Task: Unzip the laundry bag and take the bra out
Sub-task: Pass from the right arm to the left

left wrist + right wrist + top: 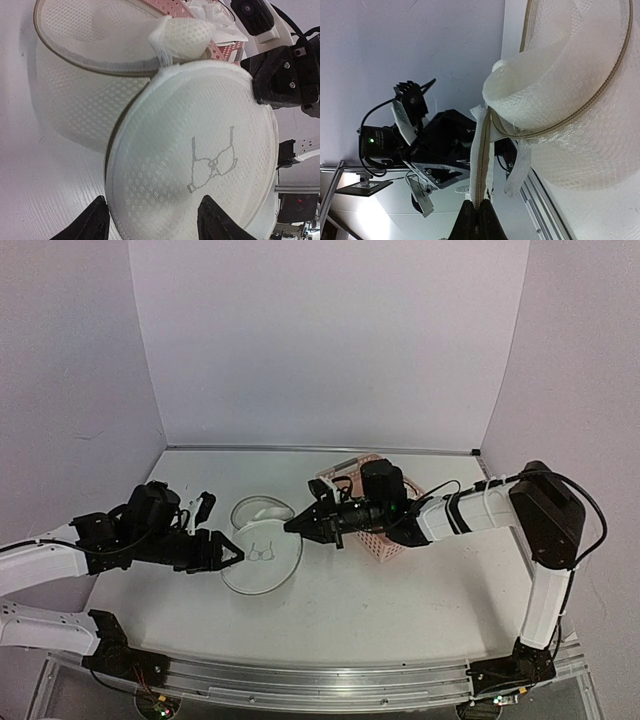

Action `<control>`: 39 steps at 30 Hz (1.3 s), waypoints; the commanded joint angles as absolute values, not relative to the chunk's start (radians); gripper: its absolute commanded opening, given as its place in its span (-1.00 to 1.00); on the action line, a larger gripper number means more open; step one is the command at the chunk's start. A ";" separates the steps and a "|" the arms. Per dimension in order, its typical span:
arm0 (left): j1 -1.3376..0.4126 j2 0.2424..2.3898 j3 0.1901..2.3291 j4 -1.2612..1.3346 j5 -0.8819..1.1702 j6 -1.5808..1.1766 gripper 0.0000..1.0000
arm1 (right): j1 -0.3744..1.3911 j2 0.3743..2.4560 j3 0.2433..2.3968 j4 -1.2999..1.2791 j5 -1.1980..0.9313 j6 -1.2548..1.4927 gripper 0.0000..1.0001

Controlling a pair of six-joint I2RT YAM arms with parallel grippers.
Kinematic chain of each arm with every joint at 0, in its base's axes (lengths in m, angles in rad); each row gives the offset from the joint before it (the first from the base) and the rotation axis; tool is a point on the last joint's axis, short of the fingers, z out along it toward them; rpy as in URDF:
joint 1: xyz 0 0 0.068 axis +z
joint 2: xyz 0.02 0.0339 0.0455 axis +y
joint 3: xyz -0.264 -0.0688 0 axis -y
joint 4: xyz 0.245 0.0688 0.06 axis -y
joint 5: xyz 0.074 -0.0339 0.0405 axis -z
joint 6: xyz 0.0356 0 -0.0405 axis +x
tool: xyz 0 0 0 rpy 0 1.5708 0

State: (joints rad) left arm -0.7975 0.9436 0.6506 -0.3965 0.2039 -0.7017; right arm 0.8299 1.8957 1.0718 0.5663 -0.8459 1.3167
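Pink basket (388, 543) (partly hidden) stands close — beside the laundry bag (262, 565).

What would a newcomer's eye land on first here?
The round white laundry bag lies mid-table, hinged open like a clamshell, its flap showing a small black bra drawing. The right gripper pinches its zipper seam from the right, while the left gripper stands open at the flap's left rim. A pink basket is partly hidden by the right arm.

On the white table (400, 590) the round white mesh laundry bag (262, 558) was laid open left of centre, and a pink lattice basket (388, 542) was set near it on the right.
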 commanded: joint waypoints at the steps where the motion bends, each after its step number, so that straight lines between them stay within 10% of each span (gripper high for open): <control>1: -0.795 0.913 0.612 -0.267 0.270 -0.780 0.21 | 0.834 1.940 1.116 0.811 -0.832 1.477 -1.00; 12: -0.793 0.883 0.553 -0.141 0.297 -0.882 0.15 | 0.834 1.933 1.062 0.909 -0.821 1.507 -1.00; 29: -0.793 0.873 0.604 -0.127 0.295 -0.915 -0.82 | 0.834 1.890 0.928 0.923 -0.808 1.394 -1.00; 39: -0.793 0.888 0.653 -0.116 0.306 -0.920 -1.00 | 0.833 1.781 0.826 0.922 -0.774 1.224 -0.31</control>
State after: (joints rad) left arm -0.7975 0.8871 0.5838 -0.1814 0.2935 -0.9180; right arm 0.8318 1.8854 0.8539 0.8707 -0.7937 1.3338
